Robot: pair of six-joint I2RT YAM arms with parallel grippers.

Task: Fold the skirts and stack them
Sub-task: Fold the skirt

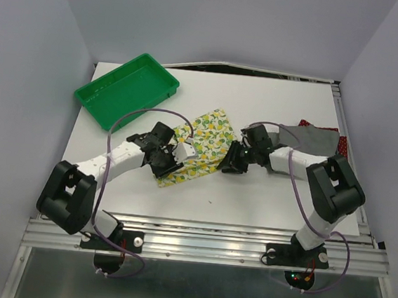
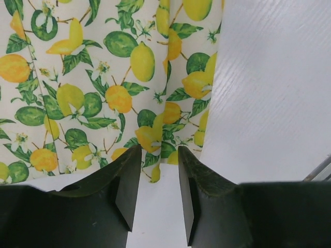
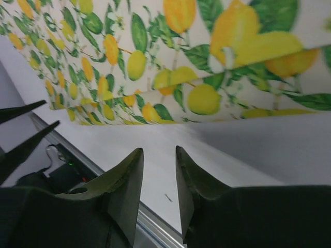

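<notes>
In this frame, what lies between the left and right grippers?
The lemon-print skirt lies on the table between the left gripper and right gripper, nothing else; the top view shows it.

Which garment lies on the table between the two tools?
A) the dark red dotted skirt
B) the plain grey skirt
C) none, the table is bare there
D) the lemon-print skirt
D: the lemon-print skirt lies flat between the left tool and the right tool. The grey skirt and the dark red skirt lie off to the right.
</notes>
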